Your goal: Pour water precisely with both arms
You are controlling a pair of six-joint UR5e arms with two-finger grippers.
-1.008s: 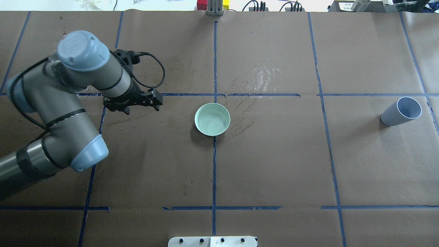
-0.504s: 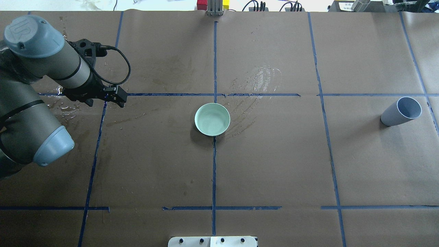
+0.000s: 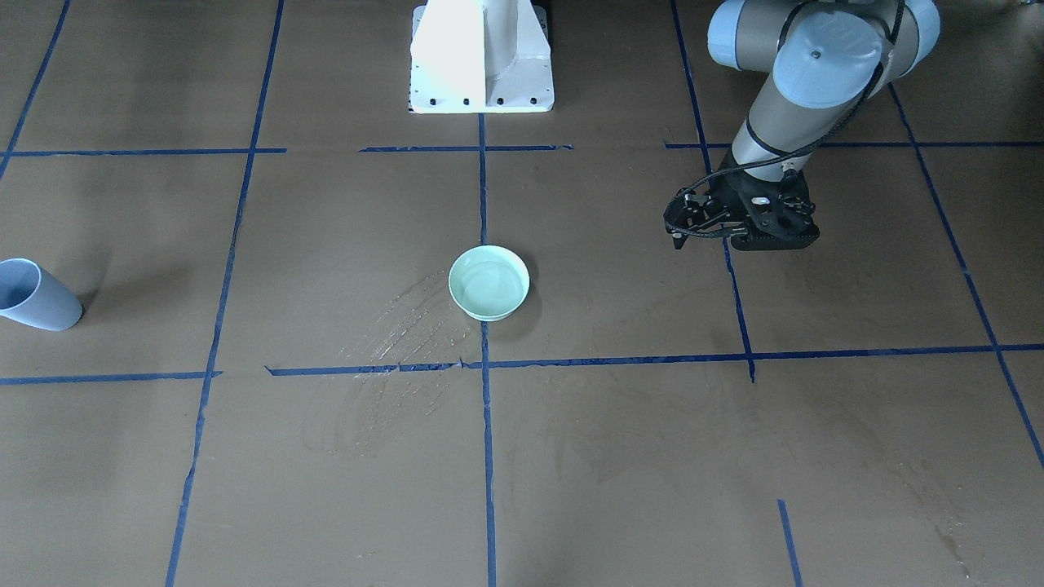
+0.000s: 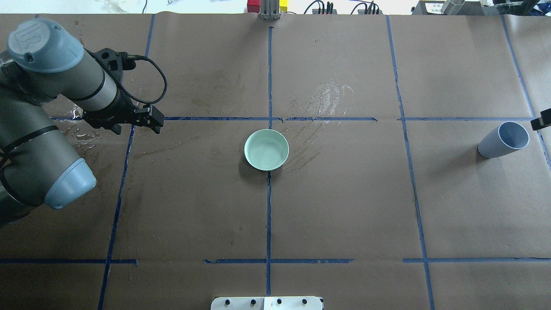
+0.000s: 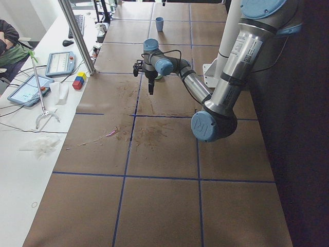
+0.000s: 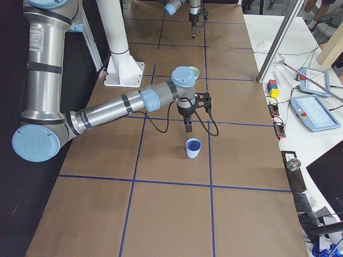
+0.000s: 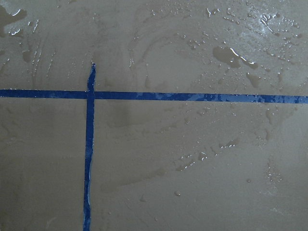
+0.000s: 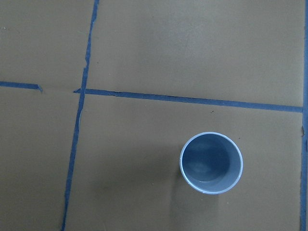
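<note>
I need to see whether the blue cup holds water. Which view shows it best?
Right wrist view: it looks straight down into the cup, whole rim and bottom visible. Overhead shows it obliquely near the right edge; front-facing crops it at the left edge; both side views show it small; left wrist misses it.

Overhead and front views, opposite sides, both steeply down on central bowl (image 4: pixel 266 150).

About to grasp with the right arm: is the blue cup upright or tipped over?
Upright. The blue cup stands on its base, mouth up; the right wrist view looks straight down into its open round rim.
</note>
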